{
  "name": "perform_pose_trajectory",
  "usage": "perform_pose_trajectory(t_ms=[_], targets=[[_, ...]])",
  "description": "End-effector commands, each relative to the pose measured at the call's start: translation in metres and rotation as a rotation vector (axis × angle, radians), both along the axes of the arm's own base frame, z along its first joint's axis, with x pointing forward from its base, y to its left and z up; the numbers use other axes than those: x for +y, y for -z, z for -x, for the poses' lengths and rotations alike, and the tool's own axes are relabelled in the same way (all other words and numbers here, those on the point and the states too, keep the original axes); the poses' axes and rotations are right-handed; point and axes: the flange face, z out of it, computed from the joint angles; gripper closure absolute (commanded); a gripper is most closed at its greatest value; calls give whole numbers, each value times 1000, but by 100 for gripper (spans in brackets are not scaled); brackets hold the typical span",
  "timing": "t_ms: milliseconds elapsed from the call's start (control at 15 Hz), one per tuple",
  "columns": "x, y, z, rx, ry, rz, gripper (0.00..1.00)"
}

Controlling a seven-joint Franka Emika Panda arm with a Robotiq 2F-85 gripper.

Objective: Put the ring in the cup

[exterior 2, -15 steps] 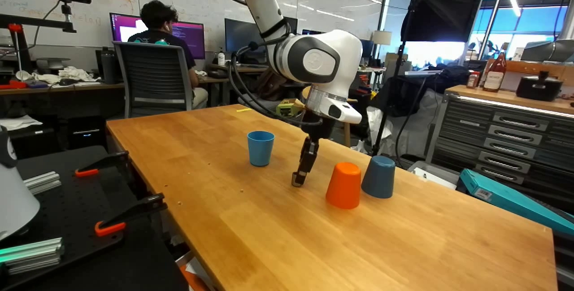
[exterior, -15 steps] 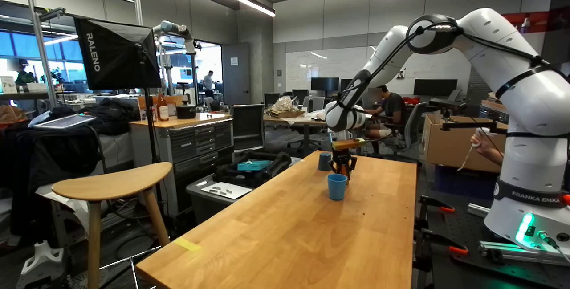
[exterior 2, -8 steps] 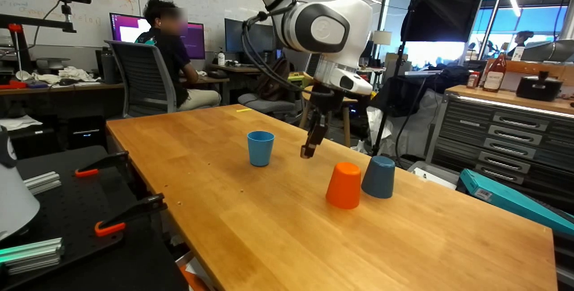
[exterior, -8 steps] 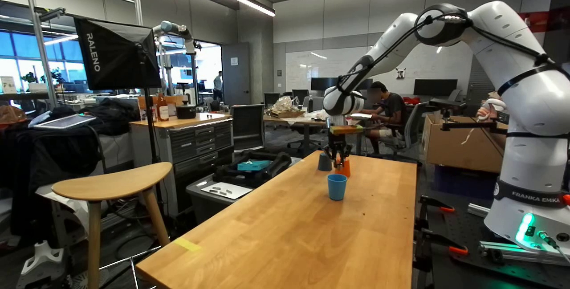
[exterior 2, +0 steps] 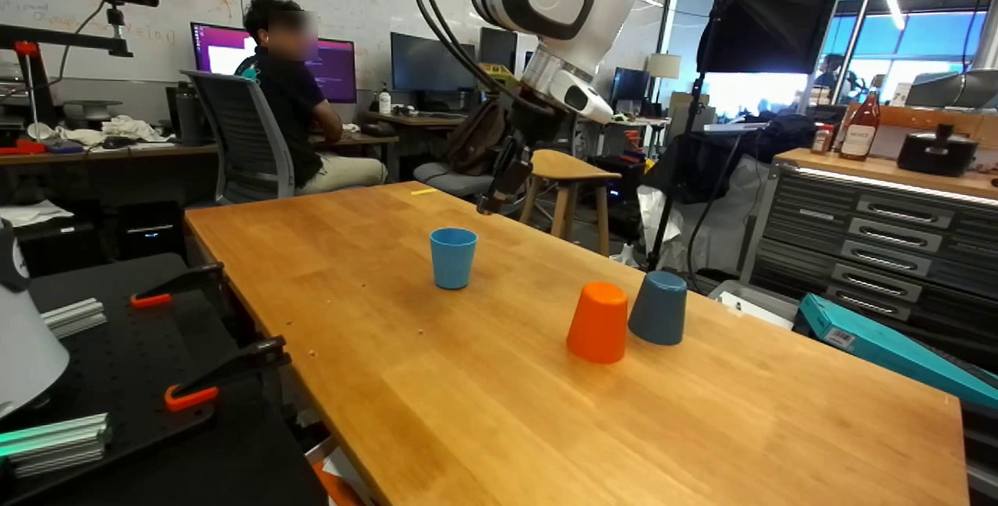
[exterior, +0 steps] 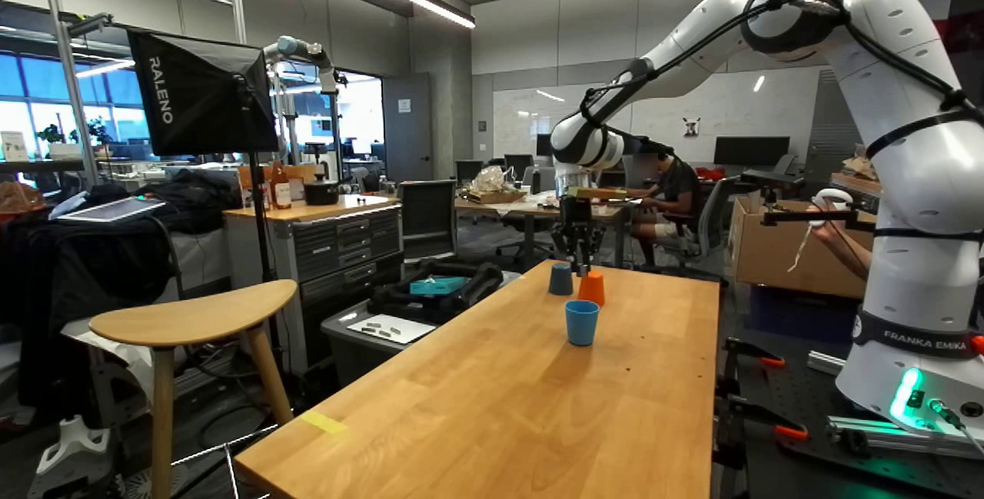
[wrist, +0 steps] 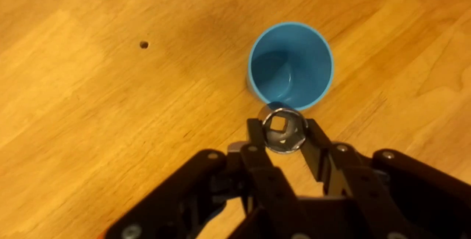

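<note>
Silvery metal ring [wrist: 292, 133] pinched in black two-fingered gripper [wrist: 284, 130], aloft, off-centre from light-blue, plastic-looking, tapered cup [wrist: 292, 66] upright on wooden table [wrist: 110, 95]. Step, likely: transfer. Next should centre ring over cup, lower, let go.

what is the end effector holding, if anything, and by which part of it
The end effector holds the metal ring by its outer wall, pinched from two opposite sides.
</note>
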Motion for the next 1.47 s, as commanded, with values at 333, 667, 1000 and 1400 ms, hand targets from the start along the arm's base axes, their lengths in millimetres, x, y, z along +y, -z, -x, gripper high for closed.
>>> perform_pose_trajectory(t_ms=[333,667,1000,1400], targets=[[48,50,-12,102,-65,-65,91],[50,80,-15,143,-74,-56,76],[48,73,-17,126,-83,-44,74],[40,19,-14,55,-204,39,98]])
